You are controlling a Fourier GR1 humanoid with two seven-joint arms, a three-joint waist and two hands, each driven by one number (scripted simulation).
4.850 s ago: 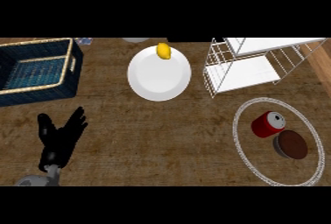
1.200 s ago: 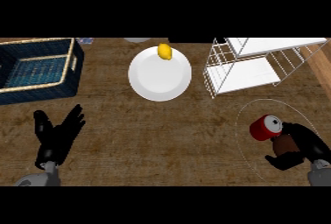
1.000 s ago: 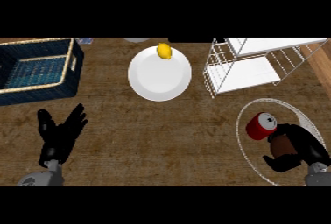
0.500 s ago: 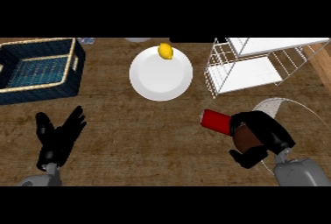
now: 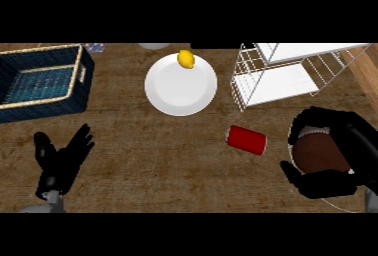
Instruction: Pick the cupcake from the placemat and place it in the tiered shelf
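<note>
1. The right hand (image 5: 359, 150) has its fingers (image 5: 325, 183) curled round the cupcake (image 5: 319, 154), probably to lift it off the placemat (image 5: 334, 206).
2. Just left of the fingers, a red can (image 5: 247, 139) lies tipped on the table (image 5: 162, 150).
3. Beyond the fingers stands the tiered shelf (image 5: 284, 82), where the cupcake must go.
4. The left hand (image 5: 63, 160) rests far off, fingers spread.

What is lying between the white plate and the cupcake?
In the head view, a red can lies between the plate and the cupcake.
</note>
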